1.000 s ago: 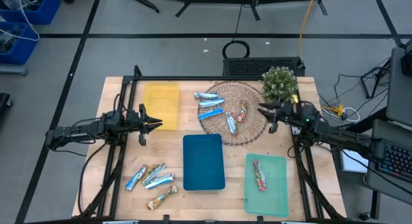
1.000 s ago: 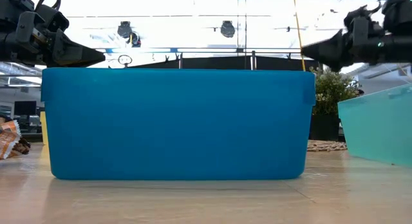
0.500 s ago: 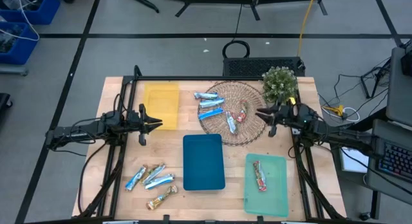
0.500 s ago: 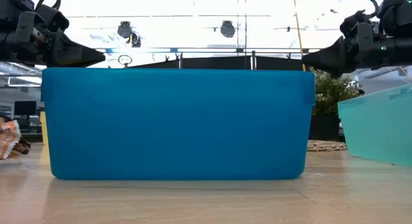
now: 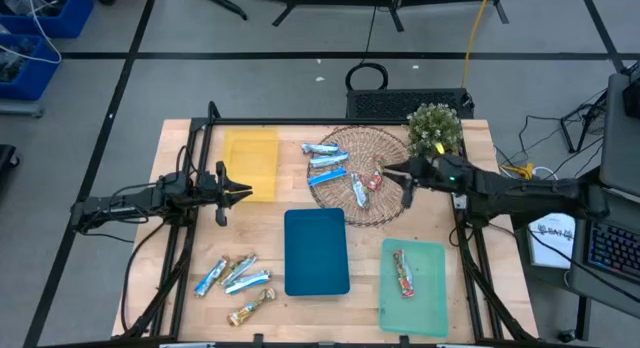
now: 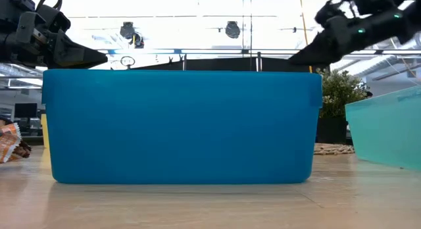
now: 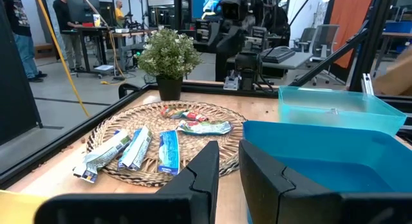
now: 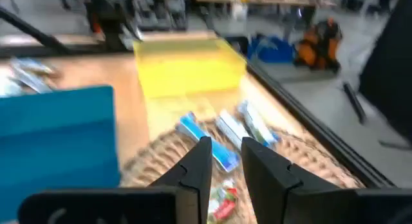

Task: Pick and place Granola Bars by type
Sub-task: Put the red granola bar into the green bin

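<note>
Right gripper (image 5: 397, 175) over the wicker mat (image 5: 335, 143) — left gripper (image 5: 240, 192) waiting by the yellow tray (image 5: 250, 160).

Both grippers show a narrow gap between the fingers, nothing held. Blue and red granola bars (image 5: 327, 165) lie on the mat — one red bar (image 5: 403, 273) in the green tray (image 5: 430, 303), several bars (image 5: 235, 278) left of the blue tray (image 5: 316, 253).
</note>
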